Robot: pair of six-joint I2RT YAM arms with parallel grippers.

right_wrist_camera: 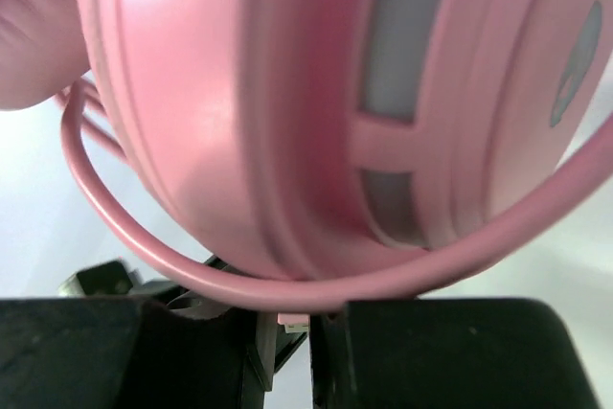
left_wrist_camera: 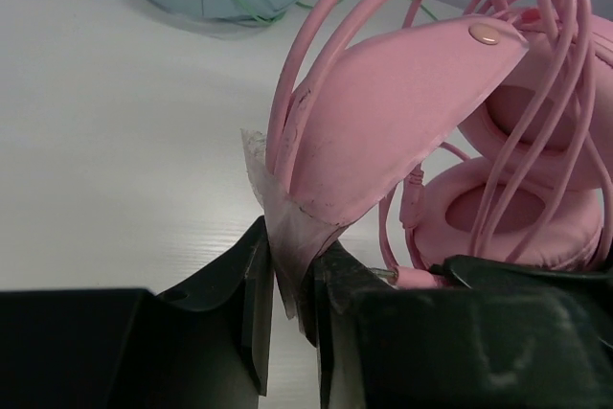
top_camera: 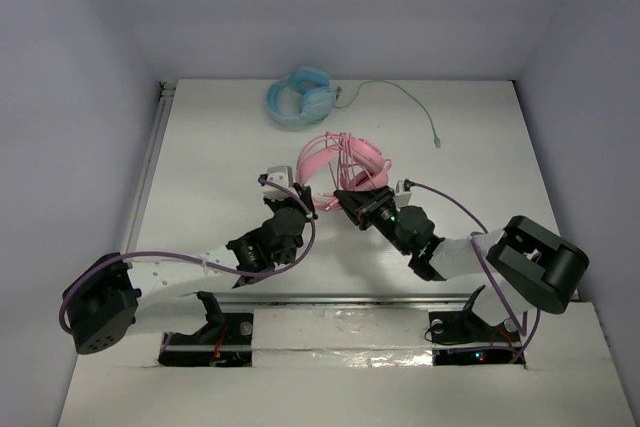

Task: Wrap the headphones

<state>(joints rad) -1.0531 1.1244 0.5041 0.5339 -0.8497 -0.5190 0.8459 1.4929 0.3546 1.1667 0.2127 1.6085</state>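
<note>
Headphones (top_camera: 345, 159) at 12 o'clock of right gripper (right_wrist_camera: 292, 321), which pinches cable (right_wrist_camera: 192, 275); left gripper (left_wrist_camera: 287, 280) clamped on headband pad (left_wrist_camera: 383, 112) at their 8 o'clock; cable looped several turns round, mostly wrapped; tail end probably left.

Light blue headphones (top_camera: 300, 97) lie on a white table (top_camera: 210, 147), well beyond both pairs of jaws and touching neither. Their thin green cable (top_camera: 410, 97) trails rightward, ending beyond the right jaws. Pale grey walls (top_camera: 350, 7) enclose the table.
</note>
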